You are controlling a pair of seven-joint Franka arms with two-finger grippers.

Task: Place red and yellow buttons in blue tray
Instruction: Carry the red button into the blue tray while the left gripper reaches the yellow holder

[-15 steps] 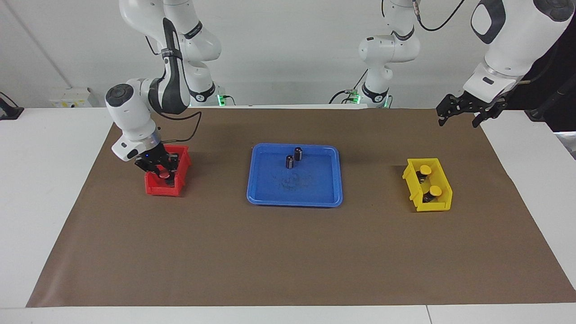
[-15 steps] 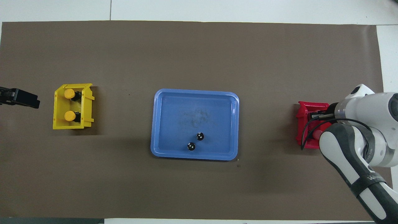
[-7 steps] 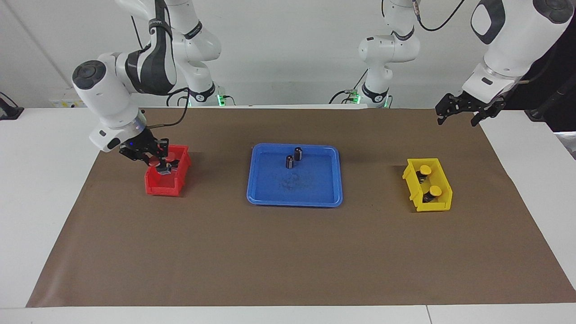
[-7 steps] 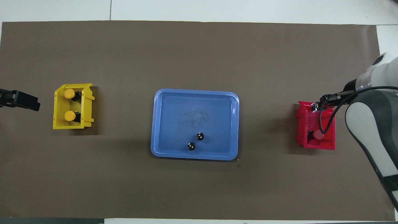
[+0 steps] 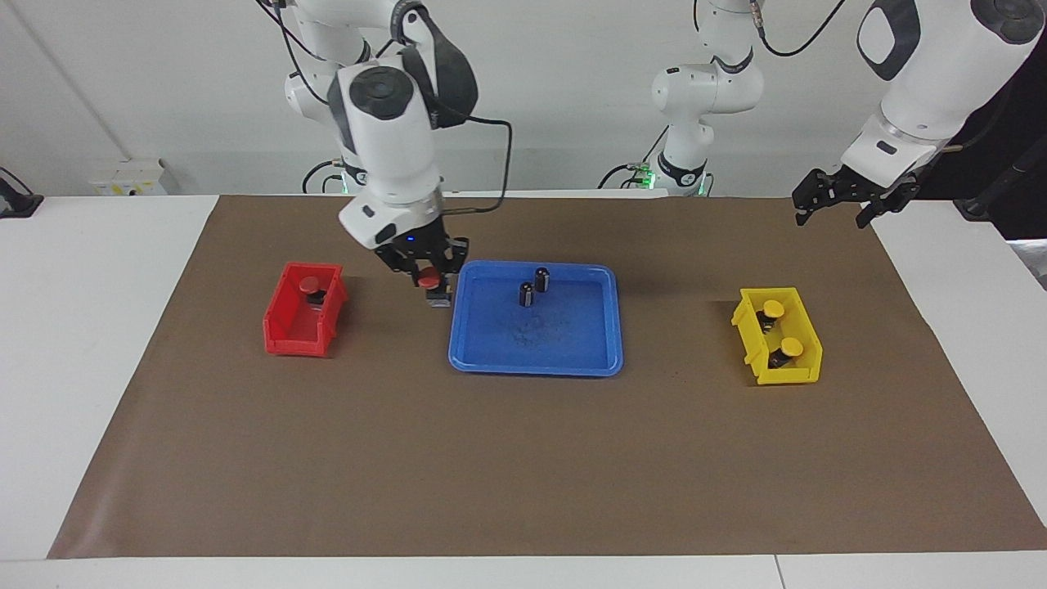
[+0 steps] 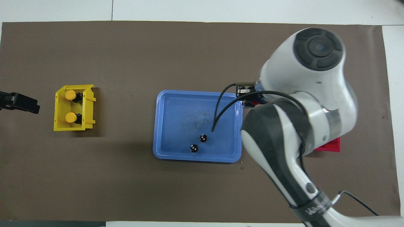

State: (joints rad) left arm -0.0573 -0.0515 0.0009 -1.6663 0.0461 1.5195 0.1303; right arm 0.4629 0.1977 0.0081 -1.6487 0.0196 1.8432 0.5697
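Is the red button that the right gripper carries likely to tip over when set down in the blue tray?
Probably somewhat: the red button has a wide cap on a narrower base. It looks rigid and light. The blue tray floor looks flat, which should help.

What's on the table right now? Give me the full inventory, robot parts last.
blue tray: one, blue, mid-table.
dark cylinders: two, black, upright in the tray's robot-side part.
red bin: one, red, toward the right arm's end.
red buttons: two; one in the red bin, one held beside the tray's edge.
yellow bin: one, yellow, toward the left arm's end.
yellow buttons: two, in the yellow bin.
brown mat: one, covering the table.
right gripper: shut on the held red button.
left gripper: open, waiting over the mat's end by the yellow bin.
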